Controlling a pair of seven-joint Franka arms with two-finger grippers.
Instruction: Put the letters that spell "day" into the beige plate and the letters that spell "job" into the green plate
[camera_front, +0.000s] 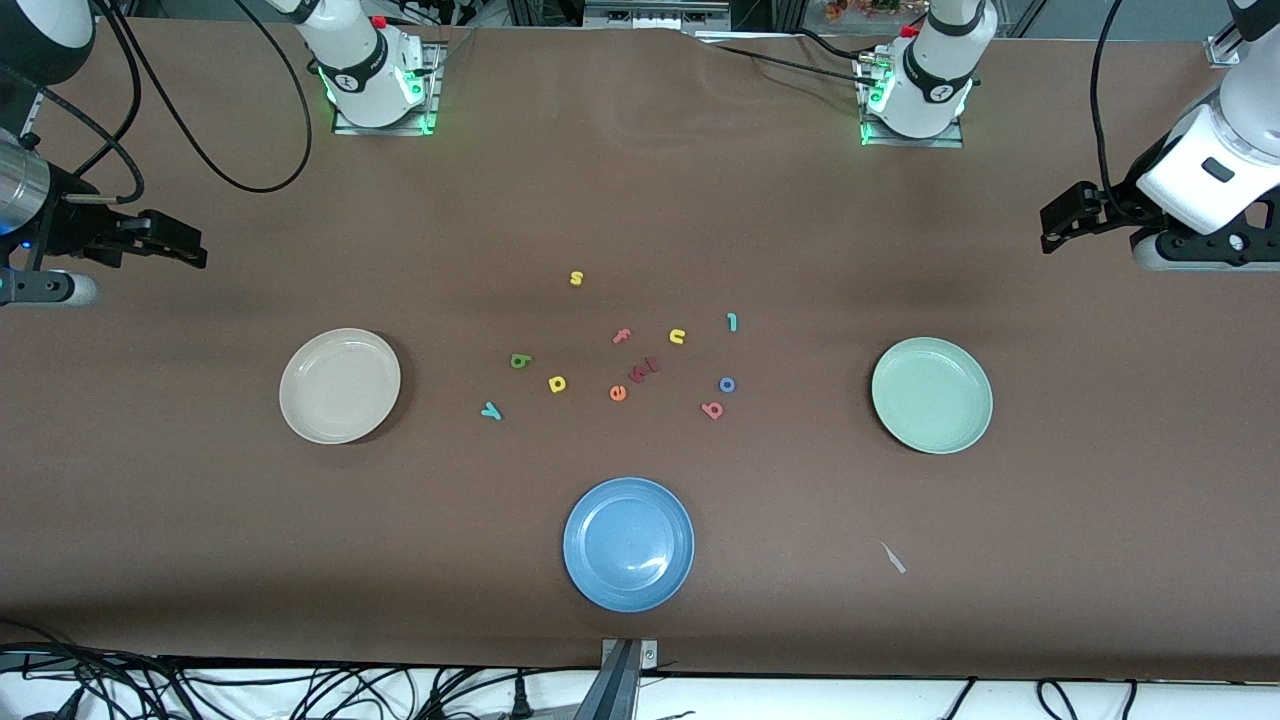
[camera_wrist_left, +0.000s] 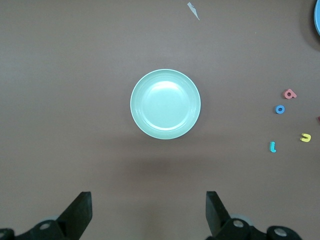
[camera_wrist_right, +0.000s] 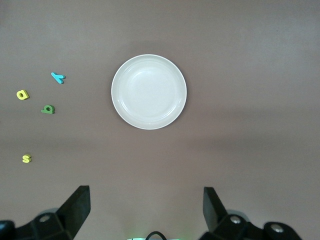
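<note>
Beige plate (camera_front: 339, 385) twd right arm's end, green plate (camera_front: 932, 394) twd left arm's end, both bare. Left gripper (camera_wrist_left: 149, 207) & right gripper (camera_wrist_right: 146, 205) wide open, holding nothing (both up over table). 6 task letters lie betw plates: d (camera_front: 520, 361), a (camera_front: 557, 384), y (camera_front: 490, 410), j (camera_front: 732, 322), o (camera_front: 727, 384), b (camera_front: 712, 409).

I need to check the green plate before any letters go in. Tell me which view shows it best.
The left wrist view: the green plate sits near the middle, seen from straight above, whole and with nothing in it. The front view shows the plate smaller, toward the left arm's end of the table. The right wrist view does not show it.
</note>
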